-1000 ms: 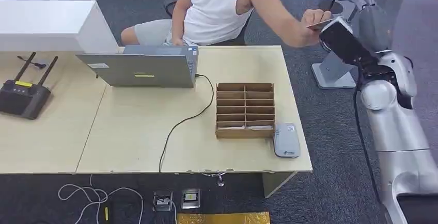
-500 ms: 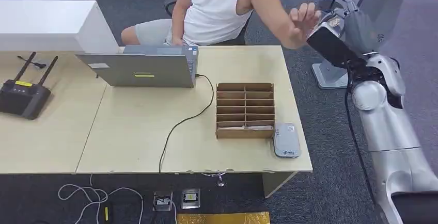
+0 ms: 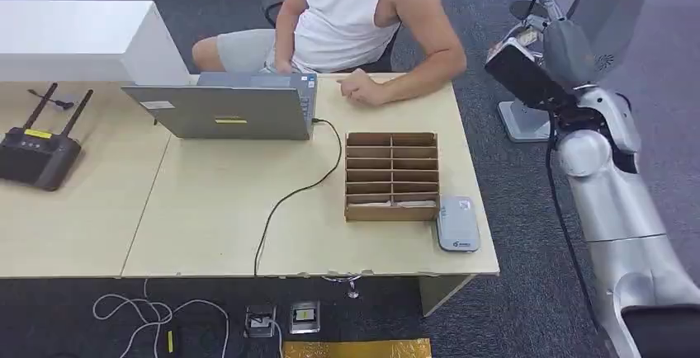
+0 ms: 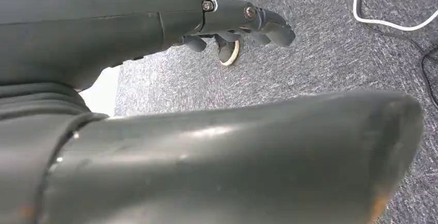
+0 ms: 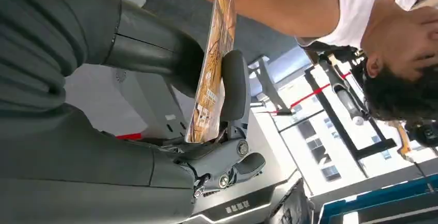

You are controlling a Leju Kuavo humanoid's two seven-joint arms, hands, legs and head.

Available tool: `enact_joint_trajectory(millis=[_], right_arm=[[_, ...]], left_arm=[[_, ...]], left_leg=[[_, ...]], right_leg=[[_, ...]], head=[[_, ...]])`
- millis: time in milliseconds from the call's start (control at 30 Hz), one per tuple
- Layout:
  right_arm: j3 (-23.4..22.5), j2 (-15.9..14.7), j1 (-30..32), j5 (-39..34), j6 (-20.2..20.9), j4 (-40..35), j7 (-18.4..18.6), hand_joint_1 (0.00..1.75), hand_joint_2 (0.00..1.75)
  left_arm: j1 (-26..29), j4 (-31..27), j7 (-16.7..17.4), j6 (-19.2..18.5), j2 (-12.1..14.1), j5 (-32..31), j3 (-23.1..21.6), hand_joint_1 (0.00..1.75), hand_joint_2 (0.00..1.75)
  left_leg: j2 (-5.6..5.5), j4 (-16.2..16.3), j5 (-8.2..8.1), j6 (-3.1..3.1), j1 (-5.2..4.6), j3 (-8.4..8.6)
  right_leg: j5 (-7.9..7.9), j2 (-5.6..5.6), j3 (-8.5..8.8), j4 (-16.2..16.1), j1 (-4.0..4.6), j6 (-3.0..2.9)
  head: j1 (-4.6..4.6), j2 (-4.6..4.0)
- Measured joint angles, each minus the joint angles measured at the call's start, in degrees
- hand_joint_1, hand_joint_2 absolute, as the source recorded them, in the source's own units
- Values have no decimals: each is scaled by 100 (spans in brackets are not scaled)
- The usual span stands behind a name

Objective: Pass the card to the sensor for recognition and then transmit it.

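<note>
Starting at the left of the head view, a black router (image 3: 37,153) with two antennas sits on the bench (image 3: 206,218), below a white cabinet (image 3: 82,40) in the upper left. A grey laptop (image 3: 223,109) stands open left of centre, and a black cable (image 3: 289,197) runs from its right side toward the bench's front edge. On the carpet (image 3: 74,313) at lower left lies a coiled white cord (image 3: 148,313).

At upper centre a person in a white sleeveless top (image 3: 342,11) sits behind the bench, one hand (image 3: 359,90) resting on the bench top just right of the laptop. Right of centre stands a brown box with rows of slots (image 3: 391,175). The grey sensor (image 3: 457,223) lies flat just beside its lower right corner, near the bench's right edge.

In the upper right, off the bench and over the carpet, the right hand (image 3: 532,40) is raised at the end of the silver arm (image 3: 615,209). In the right wrist view this right hand (image 5: 217,95) pinches the card (image 5: 213,64) edge-on between the thick thumb (image 5: 155,53) and the darker fingers (image 5: 233,87); the card bears an orange and yellow print. The card is well apart from the sensor.

In the left wrist view the left hand (image 4: 232,25) hangs above the carpet, its fingers (image 4: 271,27) extended with nothing in them.
</note>
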Motion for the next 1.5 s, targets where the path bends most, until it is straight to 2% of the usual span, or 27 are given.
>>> enact_joint_trajectory(millis=[233, 500, 733, 967, 1500], right_arm=[[39, -11, 125, -13, 186, 81, 30, 175, 175], [-4, -227, 1086, 322, 402, 216, 122, 175, 175], [-79, -232, 1587, 568, 586, 247, 208, 175, 175], [-129, -232, 1835, 649, 848, 181, 286, 175, 175], [-131, -210, 2008, 743, 957, 92, 330, 175, 175]], left_arm=[[0, 0, 35, -2, 7, 33, 0, 0, 0], [20, 0, 184, 0, -4, 79, 4, 0, 0], [20, 0, 184, 22, -42, 77, 4, 0, 0], [20, 0, 184, 22, -44, 64, 4, 0, 0], [17, 0, 179, 22, -46, 24, 4, 0, 0]], left_leg=[[1, 0, 0, 0, 0, 1], [2, 0, -5, -5, 1, 1], [6, 0, -5, -5, 3, 1], [14, 0, -5, -6, 3, 2], [14, 0, -5, -6, 3, 2]], right_leg=[[-1, 1, -4, -1, 0, -1], [-1, 6, -5, -4, 1, -1], [-1, 9, -8, -3, 3, -1], [-1, 11, -7, -3, 3, -2], [-1, 11, -8, -3, 3, -2]], head=[[-2, 0], [0, 0], [0, 0], [0, 0], [0, 0]])
